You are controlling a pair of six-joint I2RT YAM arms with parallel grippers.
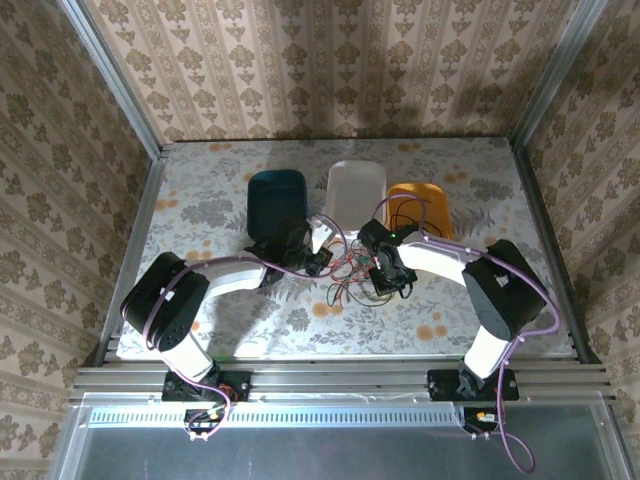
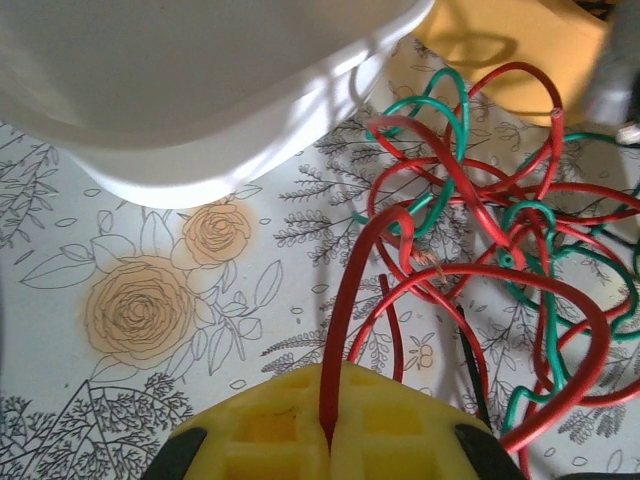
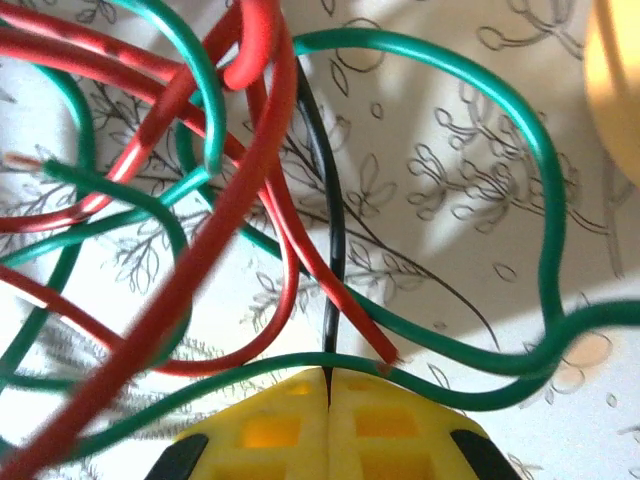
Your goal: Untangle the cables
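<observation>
The left arm rises from its base, folds at a raised elbow and runs its forearm rightward low over the table (image 1: 200,200). It ends with the left gripper (image 1: 314,260) at the left edge of the cables (image 1: 350,275). The right arm mirrors it, elbow out to the right and forearm reaching left, so the right gripper (image 1: 386,270) sits at the knot's opposite edge. In the left wrist view the yellow fingers (image 2: 270,425) are pressed together, pinching a red cable (image 2: 338,340) that climbs straight out of the seam and bends into the tangle ahead and to the right of the fingertips. The white tray (image 2: 200,130) lies ahead and left of them, the orange tray (image 2: 500,60) farther ahead to the right. In the right wrist view that gripper's fingers (image 3: 400,425) are likewise clamped, with a black cable (image 3: 333,250) running up from between them. A green cable (image 3: 545,230) loops just in front and to the right, and red strands (image 3: 258,40) cross ahead to the left.
</observation>
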